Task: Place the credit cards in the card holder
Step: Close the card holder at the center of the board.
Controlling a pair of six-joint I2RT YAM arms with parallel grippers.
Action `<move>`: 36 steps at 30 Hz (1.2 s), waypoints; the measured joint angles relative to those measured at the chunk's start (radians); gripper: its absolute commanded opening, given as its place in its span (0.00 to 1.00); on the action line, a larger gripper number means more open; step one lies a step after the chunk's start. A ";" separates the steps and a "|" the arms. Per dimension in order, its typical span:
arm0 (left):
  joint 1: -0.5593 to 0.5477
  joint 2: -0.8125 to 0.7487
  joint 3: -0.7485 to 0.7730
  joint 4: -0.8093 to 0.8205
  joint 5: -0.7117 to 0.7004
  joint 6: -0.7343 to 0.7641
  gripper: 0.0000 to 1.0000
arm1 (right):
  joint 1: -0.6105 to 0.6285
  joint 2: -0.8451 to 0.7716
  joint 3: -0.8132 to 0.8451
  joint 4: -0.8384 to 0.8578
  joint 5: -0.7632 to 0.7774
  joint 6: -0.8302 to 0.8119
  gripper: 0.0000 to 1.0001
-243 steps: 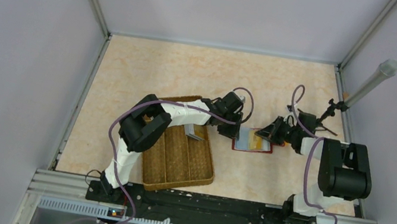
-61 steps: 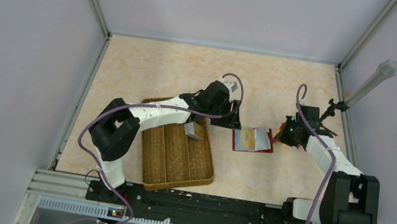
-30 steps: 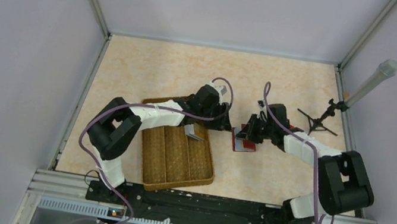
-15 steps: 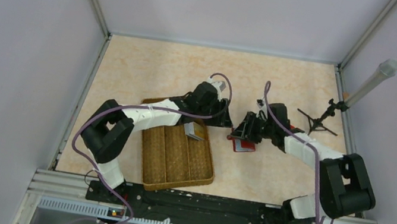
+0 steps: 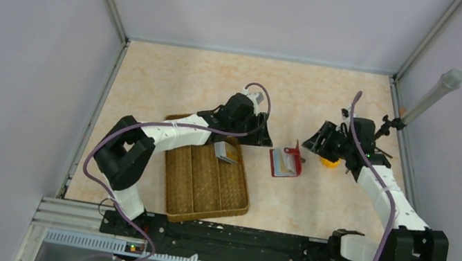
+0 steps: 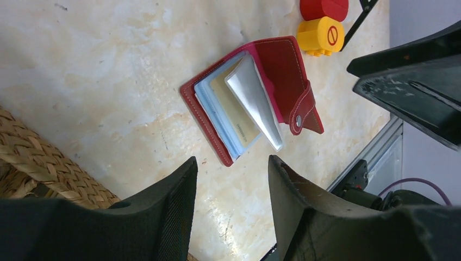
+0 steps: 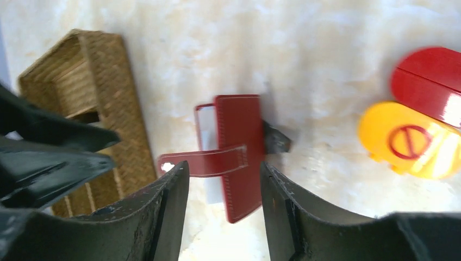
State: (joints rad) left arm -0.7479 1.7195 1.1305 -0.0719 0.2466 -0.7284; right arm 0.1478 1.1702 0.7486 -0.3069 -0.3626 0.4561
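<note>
Jaws gape empty on left gripper (image 6: 231, 163) and right gripper (image 7: 223, 168), so the half-open card holder (image 6: 280, 60) likely wants its cover pressed gently flat.

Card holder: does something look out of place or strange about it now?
Yes. The card holder lies half open on the table: its cover stands tilted up, the snap strap hangs unfastened, and a silver card sticks up askew instead of lying flat.
</note>
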 measured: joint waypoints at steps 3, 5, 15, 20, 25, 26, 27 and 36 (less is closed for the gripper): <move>-0.002 0.002 0.018 0.002 0.003 -0.003 0.52 | -0.057 -0.012 -0.043 -0.006 0.024 -0.007 0.47; -0.005 0.008 0.030 0.005 0.006 -0.005 0.52 | -0.061 -0.008 -0.071 -0.004 0.029 -0.014 0.44; -0.030 0.086 0.079 0.003 0.031 -0.014 0.61 | -0.013 0.114 -0.151 0.135 -0.095 -0.018 0.42; -0.037 0.146 0.140 0.000 0.039 -0.013 0.66 | 0.016 0.161 -0.152 0.189 -0.129 -0.015 0.41; -0.043 0.219 0.197 -0.014 0.042 -0.003 0.72 | 0.032 0.216 -0.152 0.245 -0.165 0.000 0.41; -0.046 0.235 0.206 -0.020 0.039 0.001 0.73 | 0.035 0.227 -0.153 0.256 -0.174 0.002 0.42; -0.049 0.245 0.214 -0.029 0.032 0.006 0.75 | 0.036 0.234 -0.153 0.265 -0.180 0.005 0.42; -0.066 0.314 0.311 -0.151 -0.058 0.057 0.76 | 0.042 0.283 -0.167 0.330 -0.225 0.018 0.44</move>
State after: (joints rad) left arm -0.8139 2.0331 1.4410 -0.2230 0.1886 -0.6716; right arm 0.1898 1.4536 0.5812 0.0231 -0.5880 0.4736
